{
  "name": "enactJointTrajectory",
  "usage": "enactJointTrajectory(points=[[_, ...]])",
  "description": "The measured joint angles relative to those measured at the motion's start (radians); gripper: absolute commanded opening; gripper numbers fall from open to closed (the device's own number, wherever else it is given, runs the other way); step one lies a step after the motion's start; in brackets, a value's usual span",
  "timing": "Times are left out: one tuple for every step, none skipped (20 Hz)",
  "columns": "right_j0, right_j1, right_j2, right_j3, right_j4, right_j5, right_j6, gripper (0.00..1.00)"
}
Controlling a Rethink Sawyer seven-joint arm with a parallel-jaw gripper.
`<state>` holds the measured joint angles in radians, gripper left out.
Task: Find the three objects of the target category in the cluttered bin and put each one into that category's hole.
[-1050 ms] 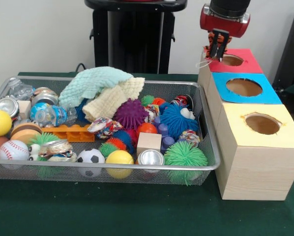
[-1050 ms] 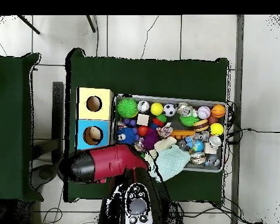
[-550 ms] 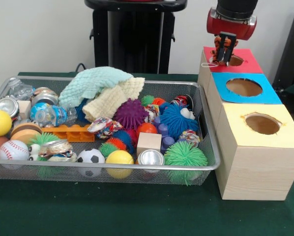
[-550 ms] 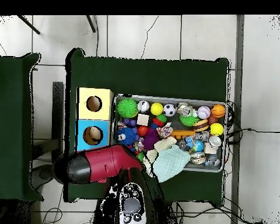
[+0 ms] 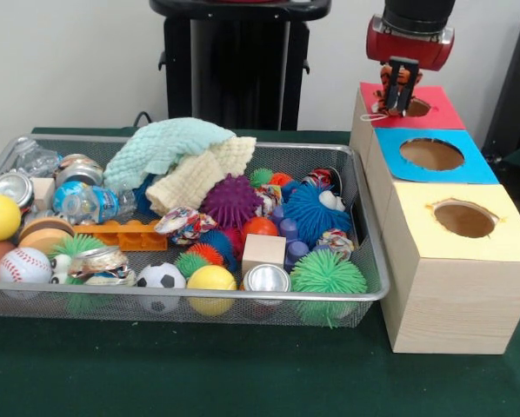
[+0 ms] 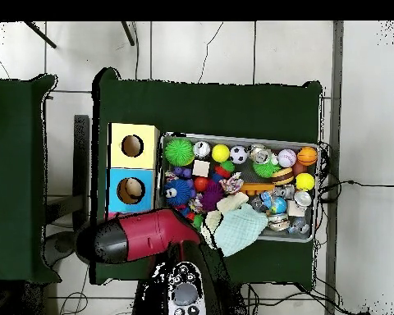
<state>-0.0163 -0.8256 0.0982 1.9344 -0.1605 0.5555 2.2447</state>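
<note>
Red hole [image 5: 410, 106] under claw [image 5: 397, 94], seemingly gripping.

The blue hole [image 5: 431, 154] and yellow hole [image 5: 464, 218] lie open from above — the bin [image 5: 371, 261] is packed tight.

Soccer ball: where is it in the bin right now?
In the front view the soccer ball sits against the bin's front wall, left of centre, between a yellow ball and a crushed can.
</note>
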Motion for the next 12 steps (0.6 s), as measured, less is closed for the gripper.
enactJointTrajectory(points=[[0.000, -0.002, 0.000, 0.006, 0.001, -0.001, 0.000, 0.00], [0.000, -0.005, 0.000, 0.014, 0.002, -0.001, 0.000, 0.00], [0.000, -0.008, 0.000, 0.020, 0.002, -0.001, 0.000, 0.00], [0.001, -0.015, 0.000, 0.035, 0.005, -0.001, 0.000, 0.00], [0.001, -0.023, 0.000, 0.047, 0.009, -0.001, 0.000, 0.00], [0.001, -0.029, 0.000, 0.056, 0.013, -0.001, 0.000, 0.00], [0.001, -0.040, 0.000, 0.071, 0.019, -0.001, 0.000, 0.00], [0.001, -0.050, 0.000, 0.084, 0.025, -0.001, 0.000, 0.00], [0.002, -0.058, 0.000, 0.094, 0.029, -0.001, 0.000, 0.00], [0.003, -0.071, 0.000, 0.109, 0.034, -0.001, 0.000, 0.00], [0.006, -0.086, 0.000, 0.127, 0.039, -0.001, 0.000, 0.00], [0.008, -0.093, 0.000, 0.136, 0.041, -0.001, 0.000, 0.00]])
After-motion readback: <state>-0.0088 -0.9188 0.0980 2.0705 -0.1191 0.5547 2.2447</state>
